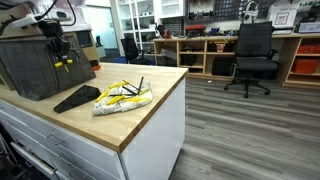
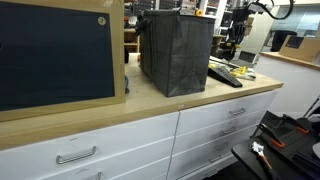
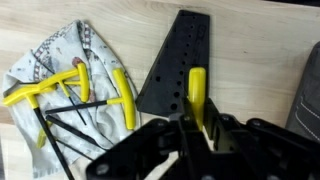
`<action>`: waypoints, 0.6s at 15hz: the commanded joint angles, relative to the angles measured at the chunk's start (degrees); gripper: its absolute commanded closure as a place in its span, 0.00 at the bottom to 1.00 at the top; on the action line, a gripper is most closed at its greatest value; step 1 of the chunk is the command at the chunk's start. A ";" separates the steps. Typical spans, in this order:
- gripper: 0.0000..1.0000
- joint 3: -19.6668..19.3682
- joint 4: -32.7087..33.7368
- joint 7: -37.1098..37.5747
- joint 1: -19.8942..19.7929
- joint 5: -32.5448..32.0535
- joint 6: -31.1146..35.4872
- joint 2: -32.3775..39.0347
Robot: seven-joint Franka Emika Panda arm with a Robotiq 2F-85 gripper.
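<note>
Pinched between the nearly closed jaws of the gripper [image 3: 195, 128]: a yellow-handled hex key [image 3: 197, 92], held handle-up in the wrist view, right above the black drilled holder [image 3: 175, 55]. No writing legible on key or holder.

In an exterior view, raised clear of the countertop [image 1: 150, 115], with the gripper [image 1: 60, 58] pointing down from the arm [image 1: 45, 12] and the yellow handle showing at its tip. Just in front of the grey bin [image 1: 30, 65]; contents of the bin hidden by its walls.

Below and beside, lying flat on the wood, the holder [image 1: 78, 97], its rows of holes empty where visible. Next to it, touching or nearly so, a crumpled patterned cloth [image 3: 55, 50] carrying the loose keys [image 3: 122, 95], yellow T-handles with thin black shafts crossing one another. Print on the cloth too blurred to read.

Under the countertop, white drawers [image 2: 120, 140] with metal handles. Well apart, across the floor, a black office chair [image 1: 252, 50] in front of wooden shelving.
</note>
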 commanded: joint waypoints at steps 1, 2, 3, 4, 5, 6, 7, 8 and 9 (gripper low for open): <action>0.96 -0.85 -0.51 6.43 -1.07 -0.82 2.50 -1.41; 0.96 -1.14 -0.28 8.10 -1.43 -0.84 3.02 -1.26; 0.96 -1.48 -0.05 9.88 -1.86 -1.00 3.58 -1.01; 0.96 -1.84 0.20 11.91 -2.37 -1.35 4.36 -0.71; 0.96 -2.21 0.34 14.19 -2.79 -2.02 5.00 -0.41; 0.96 -2.54 0.49 16.36 -3.21 -3.11 5.78 -0.23; 0.96 -2.82 0.50 18.47 -3.56 -4.31 6.73 -0.11; 0.96 -3.04 0.45 20.81 -3.94 -6.45 8.37 -0.05; 0.96 -3.17 0.40 22.91 -4.18 -8.88 9.71 -0.04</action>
